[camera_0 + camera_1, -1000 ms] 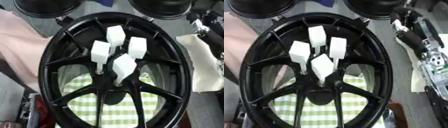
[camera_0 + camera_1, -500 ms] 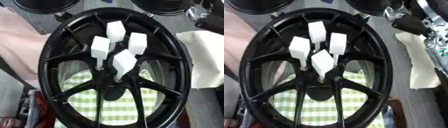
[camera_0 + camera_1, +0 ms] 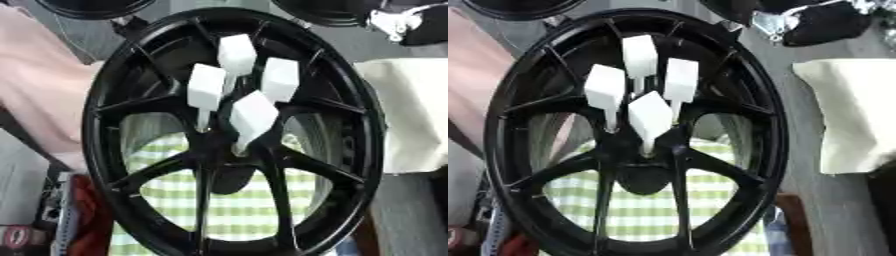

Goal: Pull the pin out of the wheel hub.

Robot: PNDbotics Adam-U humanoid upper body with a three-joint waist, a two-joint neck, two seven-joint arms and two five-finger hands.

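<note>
Nothing's been pulled yet: all 4 white block-headed pins are seated in the glossy black spoked wheel hub, and the right robot hand, top right, can't be read.

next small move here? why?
Probably bring the right hand down from the upper right corner toward the nearest white pin. All four white pins sit in the black wheel hub, none is grasped, and the hand is off the wheel. No left hand shows.
</note>
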